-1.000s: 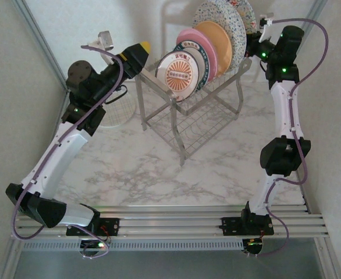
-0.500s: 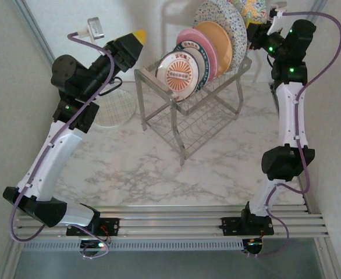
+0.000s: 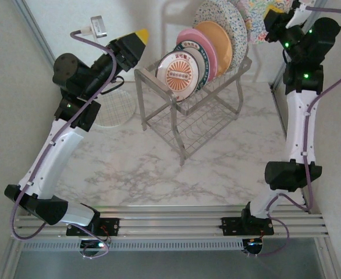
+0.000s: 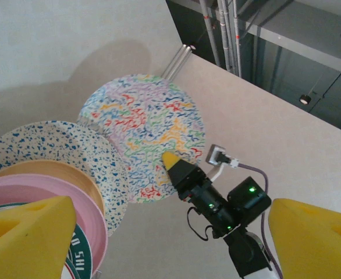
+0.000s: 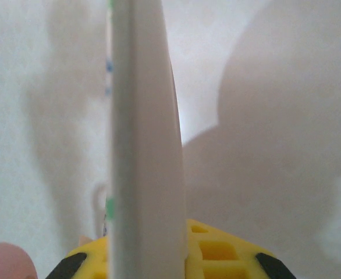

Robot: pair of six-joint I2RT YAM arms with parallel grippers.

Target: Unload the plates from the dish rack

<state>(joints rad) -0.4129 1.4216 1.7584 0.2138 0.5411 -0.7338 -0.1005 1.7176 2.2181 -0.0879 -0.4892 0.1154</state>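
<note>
Right gripper (image 3: 270, 16) is clamped on the rim of a multicolour speckled plate (image 4: 141, 133), holding it upright, with the dish rack (image 3: 188, 125) below and to its left, the other plates (image 3: 202, 52) slotted in. Left gripper (image 3: 137, 39) gapes wide, empty, the rack just to its right

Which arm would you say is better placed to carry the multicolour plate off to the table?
Right. The right tool is shut on the rim of the multicolour plate, at the far end of the dish rack. The left tool is open and empty, beside the rack's other end.
</note>
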